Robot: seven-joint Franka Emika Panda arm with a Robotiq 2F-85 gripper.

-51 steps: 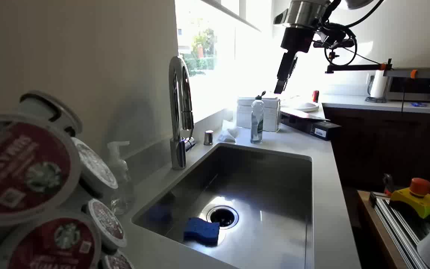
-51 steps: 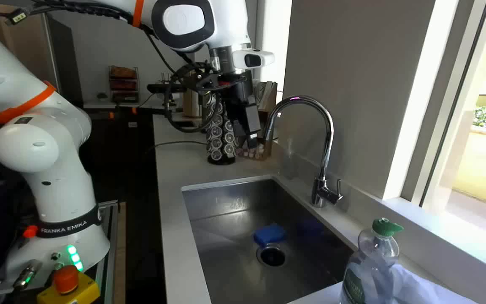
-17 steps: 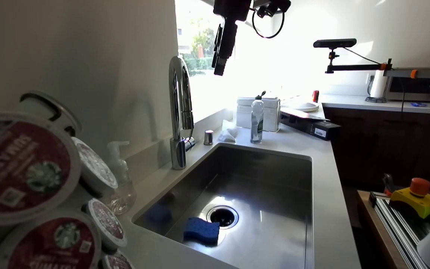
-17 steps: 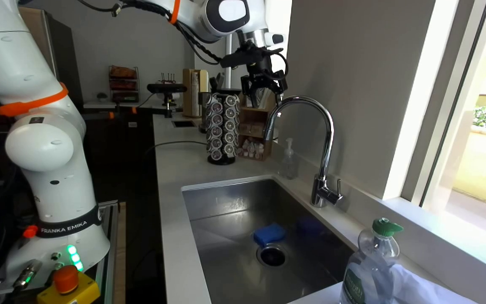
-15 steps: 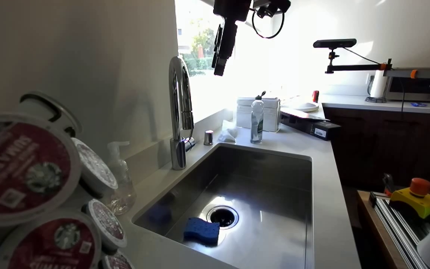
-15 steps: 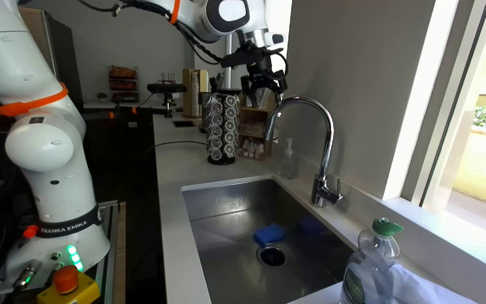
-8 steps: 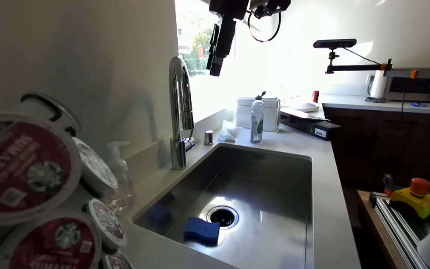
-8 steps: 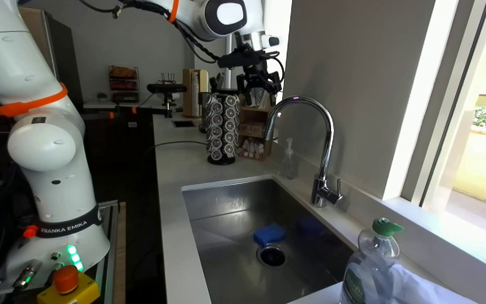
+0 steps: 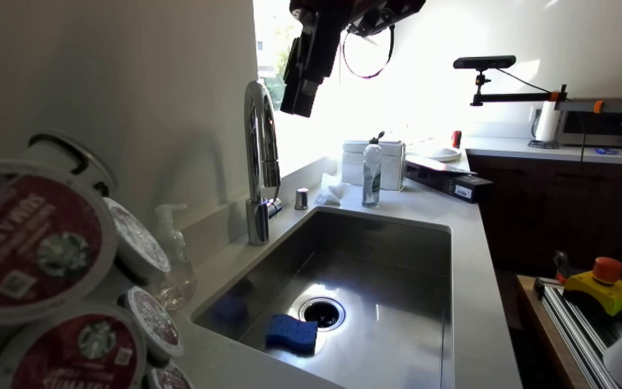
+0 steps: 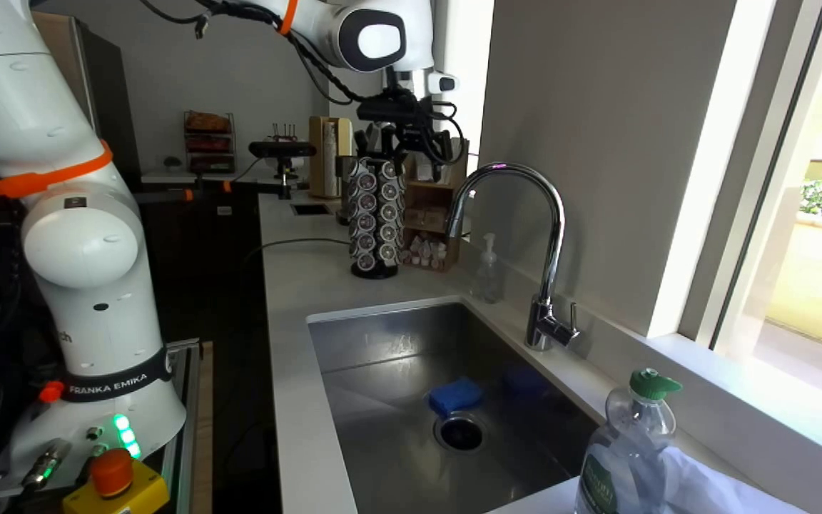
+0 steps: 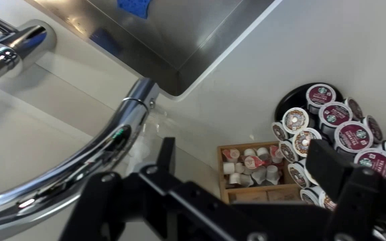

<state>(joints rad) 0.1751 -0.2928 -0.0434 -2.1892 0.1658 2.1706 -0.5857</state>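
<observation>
Nothing is yet grasped by the gripper [image 11: 245,160], jaws wide; at the wrist view's right, coffee pods [image 11: 353,137] are left racked.

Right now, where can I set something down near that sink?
Bare: counter between the sink and coffee-pod stand; sink floor across the drain from the blue sponge. Crowded: beside the stand, with a wooden rack and jaws hanging nearby; around the dish-soap bottle and white box.

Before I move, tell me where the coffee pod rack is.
In an exterior view, the coffee pod rack stands on the counter beyond the sink, left of the faucet; in the wrist view, it is at right, beside the wooden organizer.
</observation>
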